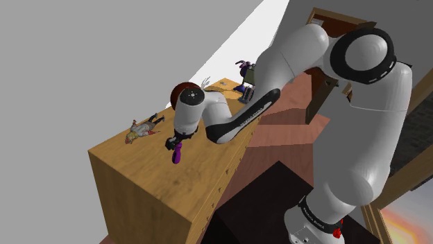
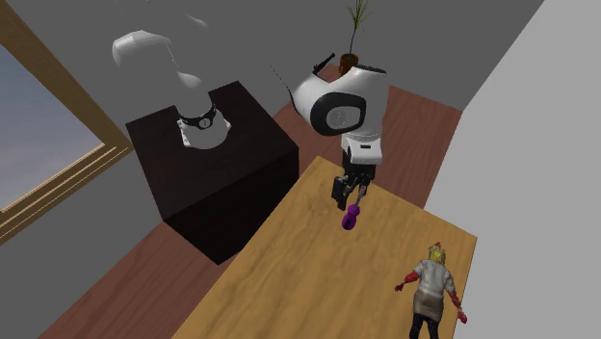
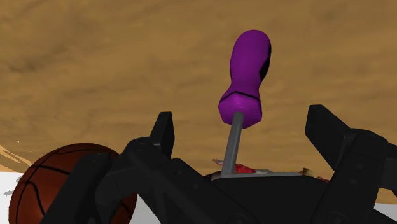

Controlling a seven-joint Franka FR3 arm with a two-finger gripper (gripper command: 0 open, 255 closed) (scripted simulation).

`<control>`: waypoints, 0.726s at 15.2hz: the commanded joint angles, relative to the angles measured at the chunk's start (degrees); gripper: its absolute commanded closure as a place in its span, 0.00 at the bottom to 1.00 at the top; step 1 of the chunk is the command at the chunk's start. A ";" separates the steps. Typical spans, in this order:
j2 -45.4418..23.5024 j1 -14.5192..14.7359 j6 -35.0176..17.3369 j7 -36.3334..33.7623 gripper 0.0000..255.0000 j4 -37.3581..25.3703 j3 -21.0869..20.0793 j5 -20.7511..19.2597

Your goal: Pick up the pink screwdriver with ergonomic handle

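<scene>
The screwdriver has a purple handle [image 3: 247, 73] with a black panel and a thin grey shaft [image 3: 232, 143]. It lies on the wooden tabletop [image 1: 149, 173], and its handle [image 1: 178, 153] [image 2: 352, 218] points away from the hand. My gripper [image 3: 243, 130] [image 1: 173, 143] [image 2: 352, 195] is low over the shaft end. Both black fingers [image 3: 163, 132] stand well apart, one on each side of the shaft, and neither touches it. The shaft's tip is hidden under the hand.
A small doll [image 1: 142, 128] [image 2: 433, 284] lies on the tabletop beyond the screwdriver. A dark red basketball [image 3: 70, 184] [image 1: 186, 89] sits close behind the hand. The table's long edge [image 1: 229, 173] drops to the floor beside the dark stand [image 2: 212, 164].
</scene>
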State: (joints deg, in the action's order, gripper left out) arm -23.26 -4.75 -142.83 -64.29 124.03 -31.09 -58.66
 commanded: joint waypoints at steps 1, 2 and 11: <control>-1.43 0.70 -0.34 -1.53 0.00 -0.47 0.85 -1.82; -2.12 1.01 -0.55 -2.24 0.00 -0.66 1.26 -2.65; -4.12 1.92 -1.02 -4.11 1.00 -1.40 2.36 -4.84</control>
State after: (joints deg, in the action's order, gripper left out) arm -27.30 -2.84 -143.82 -68.37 122.56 -28.76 -63.48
